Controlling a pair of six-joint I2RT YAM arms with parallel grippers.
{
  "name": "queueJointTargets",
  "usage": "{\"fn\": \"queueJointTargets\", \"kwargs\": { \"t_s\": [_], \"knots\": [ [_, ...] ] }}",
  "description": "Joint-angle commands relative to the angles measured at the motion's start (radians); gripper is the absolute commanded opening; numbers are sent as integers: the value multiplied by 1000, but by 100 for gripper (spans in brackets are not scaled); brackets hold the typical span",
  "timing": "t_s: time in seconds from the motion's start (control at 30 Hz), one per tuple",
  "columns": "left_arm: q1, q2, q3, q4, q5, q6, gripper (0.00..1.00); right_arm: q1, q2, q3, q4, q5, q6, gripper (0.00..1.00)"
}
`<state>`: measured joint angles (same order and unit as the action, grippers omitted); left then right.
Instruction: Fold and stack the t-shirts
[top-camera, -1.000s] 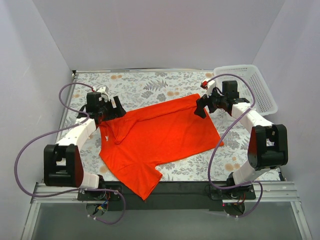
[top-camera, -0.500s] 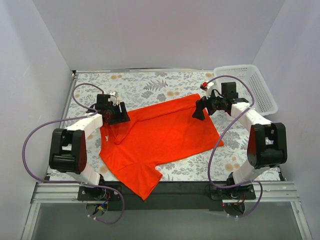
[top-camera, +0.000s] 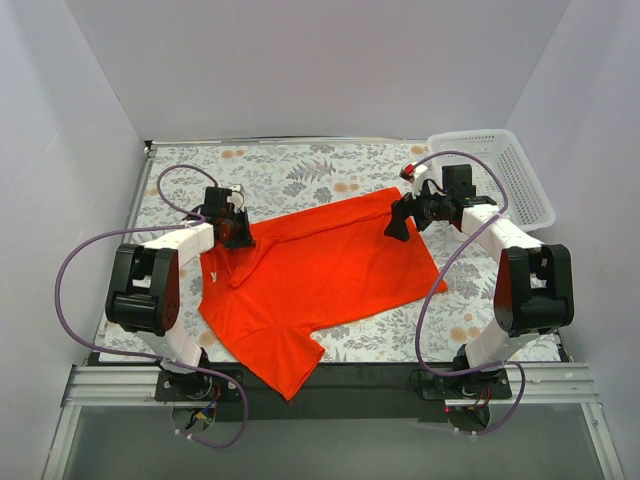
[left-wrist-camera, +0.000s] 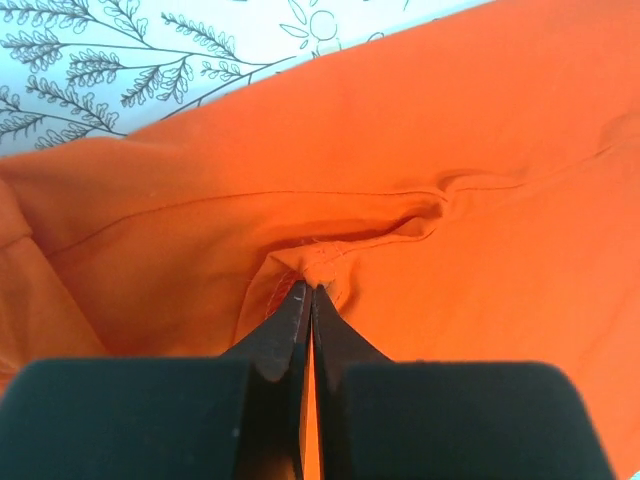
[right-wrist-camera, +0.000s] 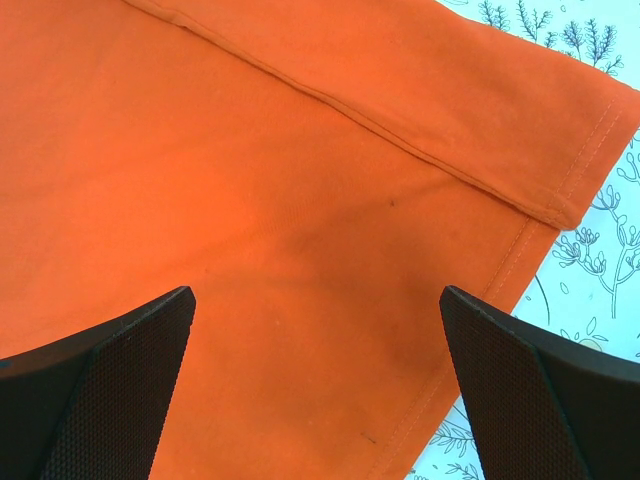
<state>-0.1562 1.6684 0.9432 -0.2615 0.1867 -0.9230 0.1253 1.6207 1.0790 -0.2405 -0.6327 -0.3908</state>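
Observation:
One bright orange-red t-shirt (top-camera: 320, 275) lies spread on the flower-patterned table, with a sleeve reaching toward the front edge. My left gripper (top-camera: 240, 237) is at the shirt's far left corner. In the left wrist view its jaws are shut, pinching a small pucker of the t-shirt (left-wrist-camera: 450, 150) at the tips of the left gripper (left-wrist-camera: 310, 292). My right gripper (top-camera: 397, 222) hovers over the shirt's far right corner. Seen from the right wrist, the right gripper (right-wrist-camera: 315, 305) stands wide open over flat t-shirt (right-wrist-camera: 300, 180) cloth near the stitched hem, with nothing between its fingers (right-wrist-camera: 120, 350).
A white mesh basket (top-camera: 495, 175) stands at the back right corner, beside the right arm. White walls close in the table (top-camera: 300, 170) on three sides. The arm bases and a black bar line the front edge.
My left gripper has moved right onto the shirt's corner and shut on a fold of the cloth. The right gripper has stayed open and nearly still.

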Motion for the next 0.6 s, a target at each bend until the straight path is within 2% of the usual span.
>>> {"fn": "queueJointTargets", "kwargs": {
  "t_s": [0.0,0.2,0.5,0.53,0.57],
  "knots": [
    [-6,-38,26,2,11,6,0,-3,2,12,-13,-24,1,98],
    [-8,-108,9,-10,71,7,0,-13,1,13,-16,-27,1,98],
    [-23,-282,-113,-74,273,-50,0,-30,-4,15,-17,-38,1,98],
    [-26,-279,-118,-100,301,-48,10,-32,-4,15,-17,-38,3,98],
    [-29,-271,-119,-116,372,-47,15,-32,-4,15,-19,-38,3,98]
  ]
}}
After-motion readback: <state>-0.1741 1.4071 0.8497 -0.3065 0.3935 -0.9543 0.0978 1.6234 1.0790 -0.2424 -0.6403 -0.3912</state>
